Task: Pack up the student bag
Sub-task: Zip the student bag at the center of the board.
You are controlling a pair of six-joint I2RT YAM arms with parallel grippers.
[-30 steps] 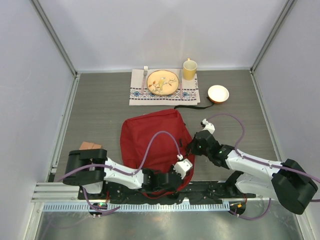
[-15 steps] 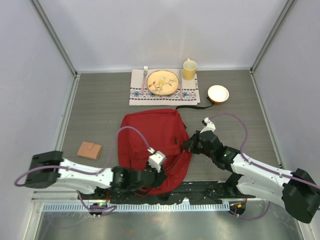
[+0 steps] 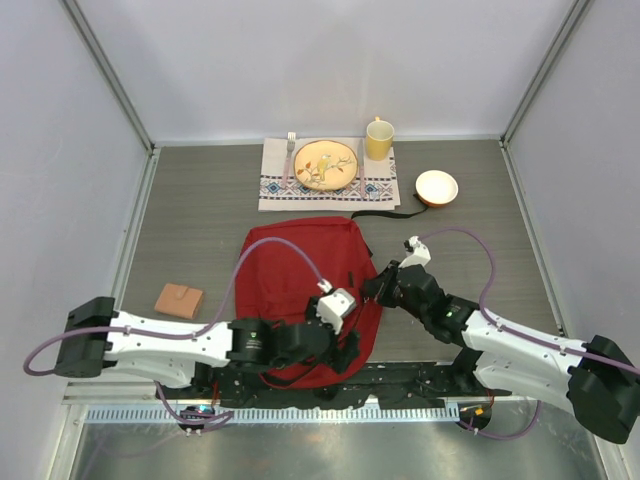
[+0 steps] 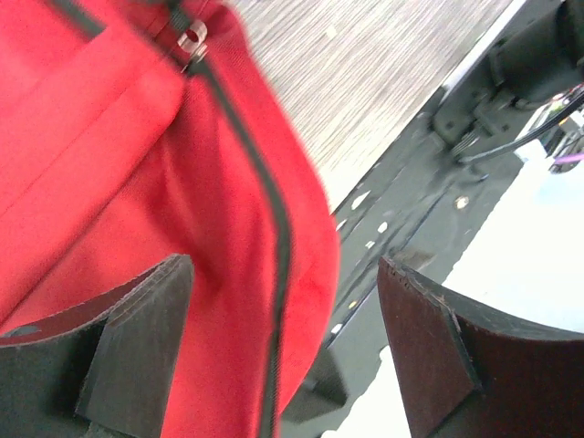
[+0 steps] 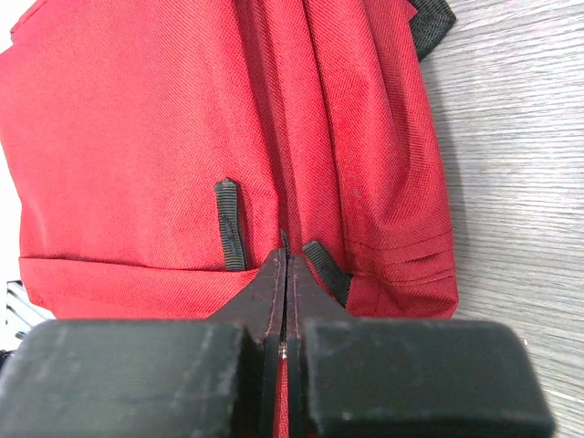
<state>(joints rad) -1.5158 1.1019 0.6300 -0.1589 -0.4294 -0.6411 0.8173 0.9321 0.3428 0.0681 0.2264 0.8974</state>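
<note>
While the red backpack (image 3: 300,265) lies flat on the grey table (image 3: 190,220), just below the middle of the overhead view, its lower edge is seen reaching the black rail (image 3: 420,385) at the bottom of the frame. The left gripper (image 4: 285,269) is held over the lower right corner of the backpack. In the left wrist view its two dark fingers (image 4: 137,347) are spread wide, one at lower left and one at lower right. Nothing is clamped between them. The bag's rounded edge and its black zipper (image 4: 274,228) are framed in the gap, and a metal zipper pull (image 4: 189,38) is visible at upper left.

The right gripper (image 5: 285,255) is set against the right side of the backpack, at the centre of the overhead view. In the right wrist view its fingers are pressed tightly together. A thin line of red is seen between them, and a fold of the fabric is pinched at their tips. A short black loop (image 5: 230,224) is sewn just left of the tips, and a black strap end (image 5: 431,18) shows at upper right.

At the top of the overhead view a patterned placemat (image 3: 275,185) is laid out, with a plate (image 3: 326,165) and a fork (image 3: 291,150) on it. A yellow mug (image 3: 379,138) stands at its right end. A small bowl (image 3: 436,186) sits just right of the mat, and a brown block (image 3: 179,298) lies left of the backpack.
</note>
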